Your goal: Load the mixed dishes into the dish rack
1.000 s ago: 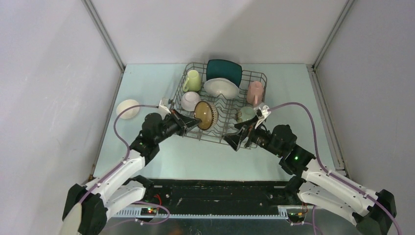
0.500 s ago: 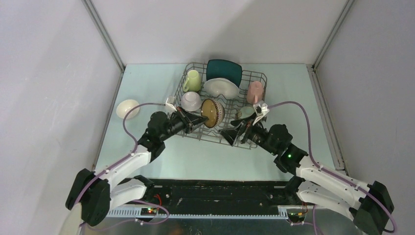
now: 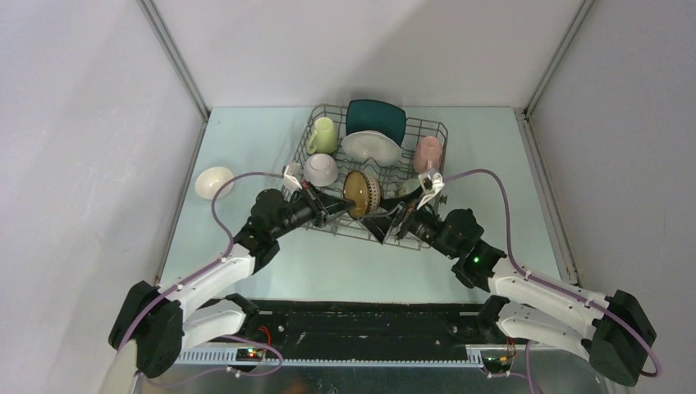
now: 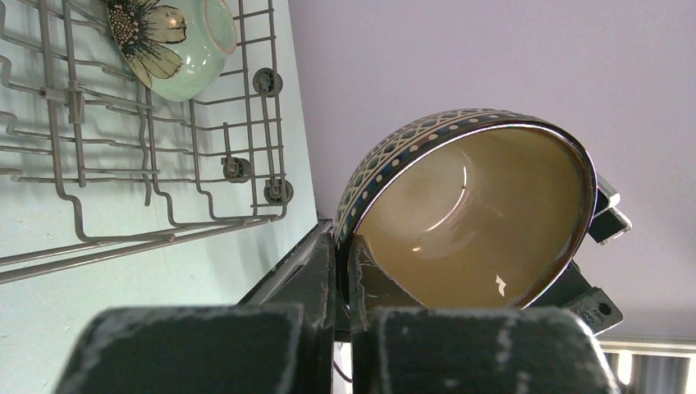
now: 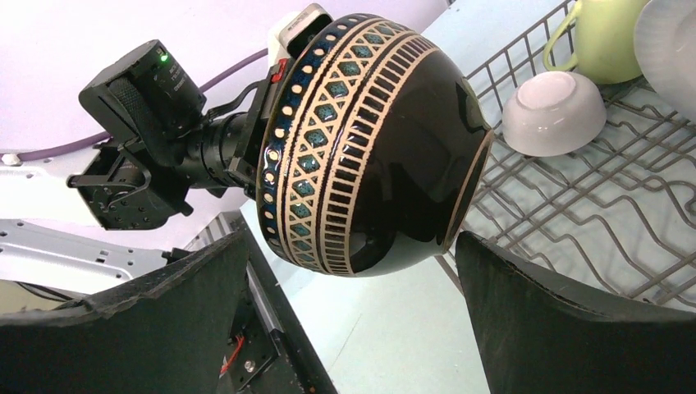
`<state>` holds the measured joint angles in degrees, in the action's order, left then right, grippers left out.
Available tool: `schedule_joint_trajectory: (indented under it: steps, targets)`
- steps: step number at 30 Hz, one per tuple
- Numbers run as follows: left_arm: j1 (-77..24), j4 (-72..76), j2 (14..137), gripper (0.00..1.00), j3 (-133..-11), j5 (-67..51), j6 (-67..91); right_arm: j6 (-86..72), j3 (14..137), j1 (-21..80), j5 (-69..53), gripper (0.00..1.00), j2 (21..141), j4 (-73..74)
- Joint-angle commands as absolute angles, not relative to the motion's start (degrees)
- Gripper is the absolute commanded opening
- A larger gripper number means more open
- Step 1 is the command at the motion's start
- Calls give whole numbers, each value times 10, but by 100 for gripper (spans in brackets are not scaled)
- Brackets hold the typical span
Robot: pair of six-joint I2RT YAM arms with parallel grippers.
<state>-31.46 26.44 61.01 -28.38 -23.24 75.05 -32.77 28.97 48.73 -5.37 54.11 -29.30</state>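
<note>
My left gripper (image 3: 339,209) is shut on the rim of the dark brown bowl (image 3: 361,193), held on its side over the front of the dish rack (image 3: 435,127). In the left wrist view the fingers (image 4: 324,271) pinch the rim of the bowl (image 4: 476,213). My right gripper (image 3: 379,223) is open, its jaws on either side of the patterned bowl (image 5: 369,139) without touching. In the rack are the teal plate (image 3: 376,119), white plate (image 3: 371,146), yellow-green mug (image 3: 322,135), pink cup (image 3: 428,153), a white bowl (image 3: 320,169) and the pale green bowl (image 3: 410,187).
A second white bowl (image 3: 214,181) lies on the table left of the rack. The enclosure walls stand close on both sides and behind. The rack's wires (image 5: 574,205) and upright tines lie just under the held bowl.
My left gripper has carried the brown bowl to the right over the rack's front. My right gripper has moved left, and its open jaws now flank the bowl.
</note>
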Motion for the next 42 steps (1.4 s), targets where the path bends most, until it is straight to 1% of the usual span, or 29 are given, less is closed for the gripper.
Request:
schedule_joint_trajectory:
  steps: [1, 3, 5, 7, 9, 11, 12, 13, 14, 15, 16, 18, 19, 20, 21, 22, 24, 25, 26, 27, 29, 31, 32, 33, 34, 35, 36, 38, 42]
  targets:
    - [-324, 324, 602, 0, -295, -249, 752, -316, 304, 504, -6, 100, 538, -318]
    - [-327, 322, 600, 0, -296, -249, 746, -314, 305, 513, 9, 99, 539, -318]
    - [-332, 316, 598, 0, -300, -248, 735, -310, 305, 520, 30, 95, 538, -319]
    - [-337, 299, 594, 0, -305, -244, 722, -305, 305, 529, 48, 91, 536, -318]
    - [-342, 285, 590, 0, -310, -241, 711, -299, 305, 534, 61, 84, 532, -318]
    - [-345, 277, 589, 0, -314, -241, 704, -291, 304, 539, 70, 70, 529, -317]
    - [-346, 275, 588, 0, -314, -241, 702, -288, 305, 539, 73, 57, 527, -317]
    - [-346, 276, 588, 0, -315, -242, 701, -287, 304, 540, 73, 52, 526, -316]
    - [-346, 279, 589, 1, -315, -244, 701, -285, 305, 540, 75, 43, 524, -315]
    - [-346, 279, 589, 3, -315, -247, 701, -285, 305, 541, 76, 37, 523, -313]
    - [-346, 280, 590, 4, -315, -249, 701, -283, 305, 541, 79, 25, 521, -313]
    - [-347, 281, 593, 11, -315, -251, 702, -281, 305, 542, 84, 16, 518, -308]
    - [-346, 281, 593, 18, -315, -251, 702, -281, 305, 542, 86, 14, 515, -303]
    - [-346, 274, 593, 22, -315, -249, 703, -280, 305, 542, 92, 10, 514, -300]
    - [-346, 269, 592, 30, -315, -242, 703, -279, 305, 542, 100, 9, 512, -297]
    - [-347, 264, 590, 33, -315, -240, 701, -278, 305, 542, 105, 8, 511, -291]
    - [-346, 257, 587, 44, -314, -237, 699, -277, 305, 542, 124, 5, 509, -280]
    - [-346, 254, 586, 46, -314, -232, 696, -275, 305, 542, 139, 2, 509, -276]
    - [-346, 250, 584, 47, -313, -230, 696, -275, 305, 541, 146, 1, 509, -266]
    - [-346, 249, 583, 48, -313, -226, 695, -275, 308, 541, 159, 0, 509, -259]
    - [-346, 242, 576, 52, -312, -221, 690, -272, 317, 540, 177, 0, 512, -234]
    - [-346, 220, 566, 59, -317, -212, 677, -269, 326, 539, 191, 0, 515, -208]
    - [-346, 210, 561, 66, -318, -203, 670, -268, 327, 539, 194, 0, 515, -199]
    - [-346, 187, 551, 70, -323, -196, 658, -267, 328, 537, 200, 0, 514, -195]
    - [-346, 173, 544, 79, -325, -181, 650, -266, 328, 537, 204, 0, 512, -187]
    - [-345, 139, 530, 84, -332, -172, 636, -266, 328, 535, 210, 0, 512, -184]
    - [-345, 123, 522, 90, -335, -153, 628, -266, 328, 533, 212, 0, 511, -176]
    - [-345, 80, 496, 98, -344, -131, 608, -271, 329, 526, 215, 0, 510, -161]
    - [-345, -13, 450, 100, -370, -79, 559, -280, 330, 508, 205, 0, 508, -140]
